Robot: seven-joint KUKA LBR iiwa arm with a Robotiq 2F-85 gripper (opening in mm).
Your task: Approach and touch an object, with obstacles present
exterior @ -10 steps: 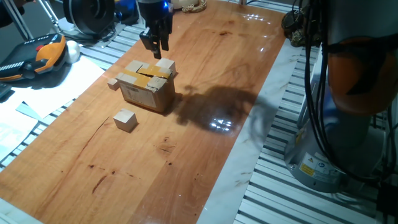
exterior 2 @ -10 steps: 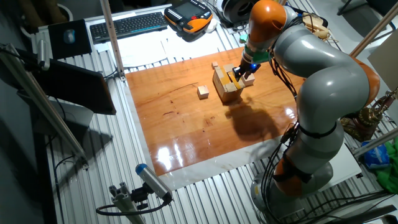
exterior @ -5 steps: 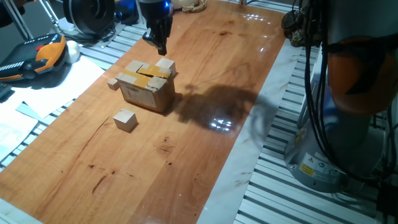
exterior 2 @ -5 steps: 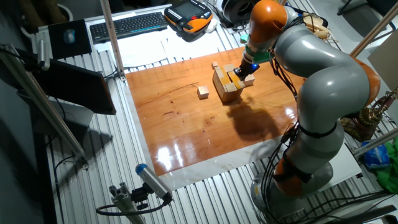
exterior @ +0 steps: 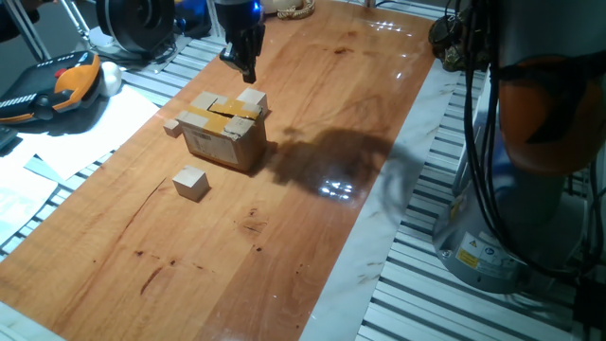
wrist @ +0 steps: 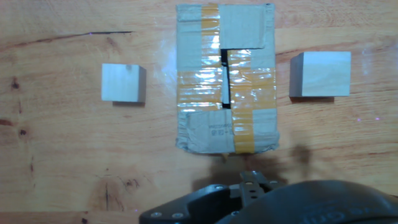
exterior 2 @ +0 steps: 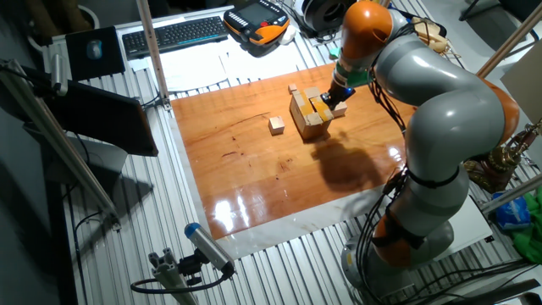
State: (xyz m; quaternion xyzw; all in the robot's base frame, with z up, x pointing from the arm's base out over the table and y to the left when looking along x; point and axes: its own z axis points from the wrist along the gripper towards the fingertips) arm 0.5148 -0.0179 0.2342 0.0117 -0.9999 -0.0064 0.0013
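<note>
Change over the last second is small: the gripper (exterior: 245, 72) has narrowed from two spread fingers to one closed point and edged a little right, so you are set for a poke, not a grasp. In the hand view, from left: the spare cube (wrist: 123, 83), an obstacle; the cardboard box (wrist: 225, 81) dead centre; then the wooden cube (wrist: 320, 74), your likely target. It lies on the table beside the box, right of the jaws' line, untouched.

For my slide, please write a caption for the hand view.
Looking down from the hand: a taped cardboard box between two wooden cubes on the table.
</note>
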